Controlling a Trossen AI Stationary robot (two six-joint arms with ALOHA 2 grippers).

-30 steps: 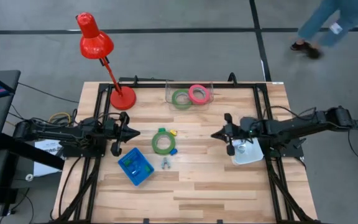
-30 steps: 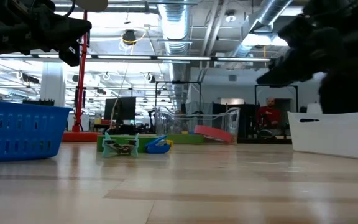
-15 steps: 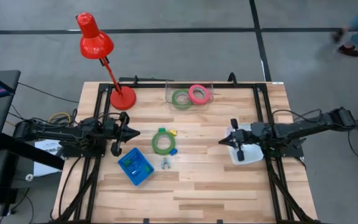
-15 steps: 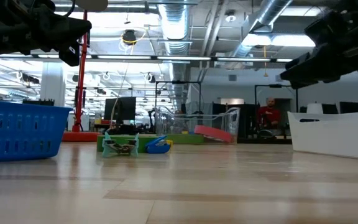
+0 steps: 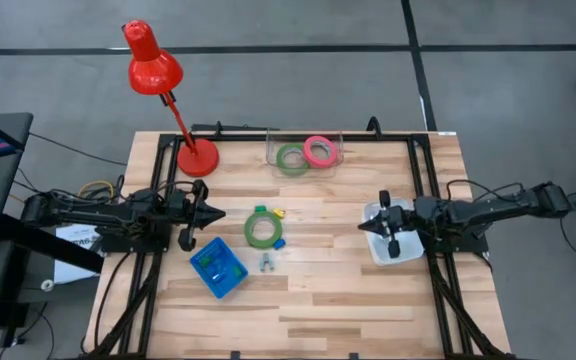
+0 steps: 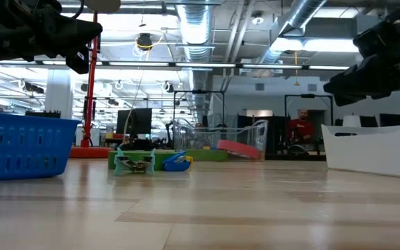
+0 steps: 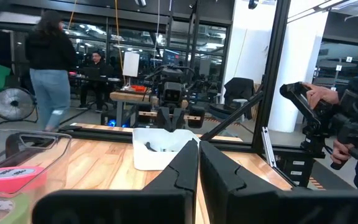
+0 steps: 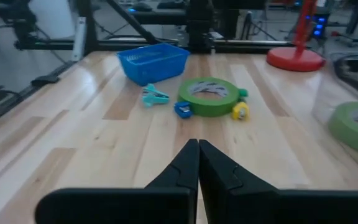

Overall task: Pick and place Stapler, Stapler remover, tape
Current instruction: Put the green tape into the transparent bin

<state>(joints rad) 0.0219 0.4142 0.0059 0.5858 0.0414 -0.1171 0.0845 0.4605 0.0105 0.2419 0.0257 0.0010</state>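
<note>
One green tape ring [image 5: 261, 228] lies flat on the table's middle; a small blue piece [image 8: 183, 109] and a small yellow piece [image 8: 240, 111] rest against it. A teal staple remover [image 5: 266, 263] lies just nearer. Another green tape ring [image 5: 291, 158] and a pink one [image 5: 318, 151] sit in a clear bin [image 5: 304, 135] at the far edge. Which piece is the stapler I cannot tell. My left gripper [image 5: 218, 213] hovers shut, left of the ring. My right gripper [image 5: 360, 227] hovers shut over the white tray's [image 5: 380, 254] left rim.
A blue basket [image 5: 218, 267] stands at the near left, beside the staple remover. A red desk lamp [image 5: 196, 157] stands at the far left corner. Dark small things lie in the white tray [image 7: 143, 155]. Bare wood lies along the near edge.
My right gripper has drawn back toward the table's right edge and kept about the same height, ending over the white tray, shut throughout. A person has walked out of the high view at the far right. The left arm and the table's things have kept still.
</note>
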